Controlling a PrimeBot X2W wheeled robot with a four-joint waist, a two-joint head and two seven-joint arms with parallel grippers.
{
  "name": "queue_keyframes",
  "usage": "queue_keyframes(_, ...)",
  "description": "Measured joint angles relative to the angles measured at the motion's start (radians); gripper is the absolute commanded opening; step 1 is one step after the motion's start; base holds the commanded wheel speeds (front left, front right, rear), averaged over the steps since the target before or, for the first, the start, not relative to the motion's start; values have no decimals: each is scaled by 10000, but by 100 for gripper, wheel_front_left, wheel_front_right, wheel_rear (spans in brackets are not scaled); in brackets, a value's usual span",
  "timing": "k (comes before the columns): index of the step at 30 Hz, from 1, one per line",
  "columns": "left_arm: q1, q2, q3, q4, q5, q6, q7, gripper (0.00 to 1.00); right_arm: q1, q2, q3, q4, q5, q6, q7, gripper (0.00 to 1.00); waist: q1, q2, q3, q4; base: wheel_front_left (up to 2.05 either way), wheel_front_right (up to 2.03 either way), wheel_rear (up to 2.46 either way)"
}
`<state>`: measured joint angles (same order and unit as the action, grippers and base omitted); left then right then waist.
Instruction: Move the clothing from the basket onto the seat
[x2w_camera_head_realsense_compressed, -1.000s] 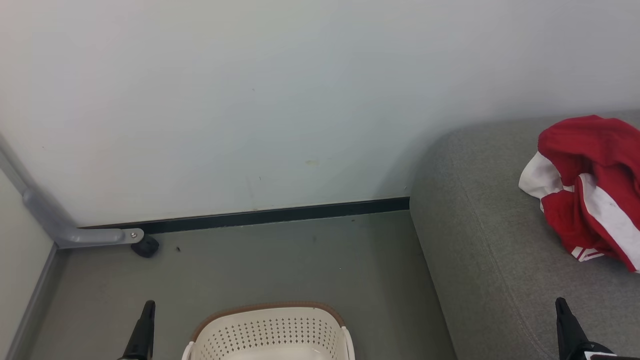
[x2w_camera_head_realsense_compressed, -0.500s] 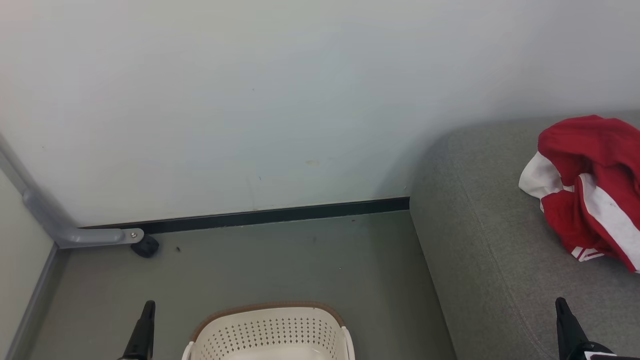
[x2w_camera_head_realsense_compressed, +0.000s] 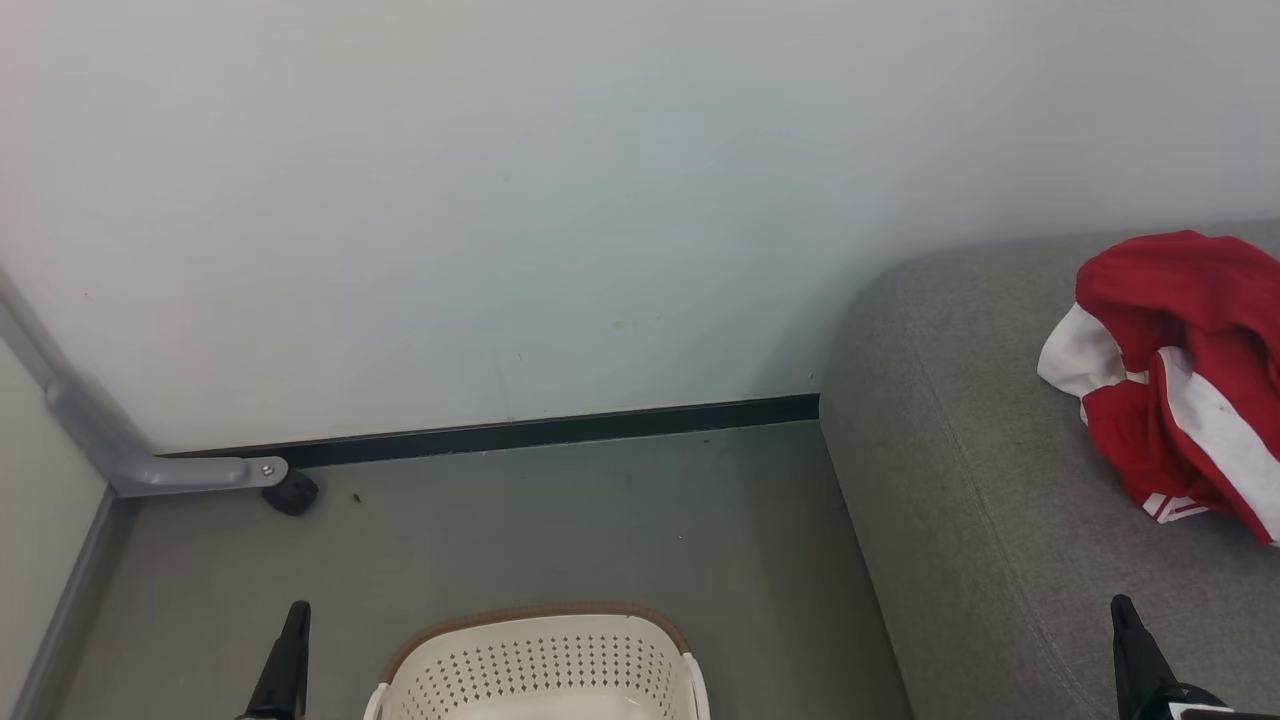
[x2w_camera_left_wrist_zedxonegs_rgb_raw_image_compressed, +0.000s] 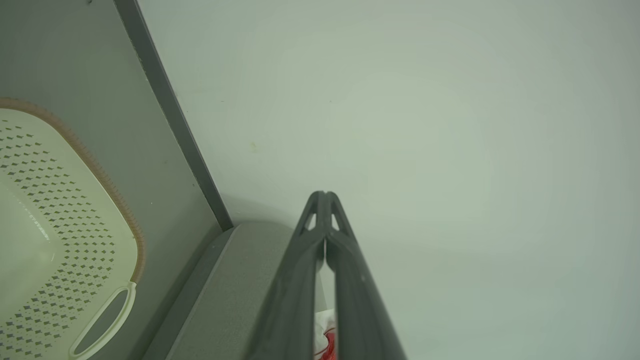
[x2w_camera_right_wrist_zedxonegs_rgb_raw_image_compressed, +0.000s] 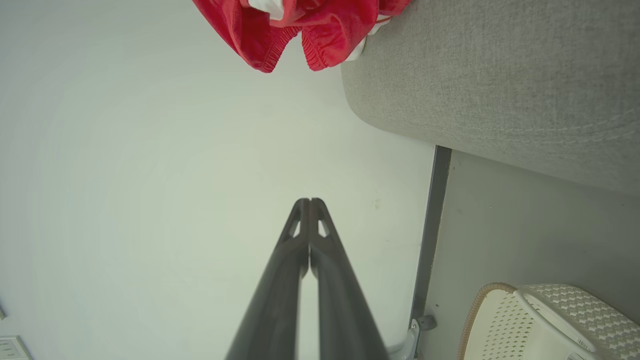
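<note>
Nothing has moved this past second. My left gripper (x2w_camera_left_wrist_zedxonegs_rgb_raw_image_compressed: 324, 194) and right gripper (x2w_camera_right_wrist_zedxonegs_rgb_raw_image_compressed: 310, 201) stay clenched, empty. The clothing (x2w_camera_head_realsense_compressed: 1180, 370) lies on the seat (x2w_camera_head_realsense_compressed: 960, 500) at three o'clock, and what shows of the basket (x2w_camera_head_realsense_compressed: 540, 650) at six looks bare — likely done.

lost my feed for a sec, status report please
Left gripper shut, empty; right gripper same. Clothing on seat; basket, visible part bare. Only floor between them.

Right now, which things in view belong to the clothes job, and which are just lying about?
Job: red and white clothing, lying on the grey seat; cream basket.
Lying about: grey metal leg with black caster; dark skirting strip.
</note>
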<state>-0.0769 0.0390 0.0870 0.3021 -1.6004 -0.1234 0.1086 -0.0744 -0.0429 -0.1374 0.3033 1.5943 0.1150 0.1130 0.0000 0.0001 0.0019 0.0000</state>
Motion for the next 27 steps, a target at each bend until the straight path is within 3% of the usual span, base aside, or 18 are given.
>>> queue_keyframes(27, 0, 0, 0, -2, 0, 0, 0, 0, 0, 0, 0, -10, 2, 10, 0, 0, 0, 0, 1, 0, 0, 0, 0)
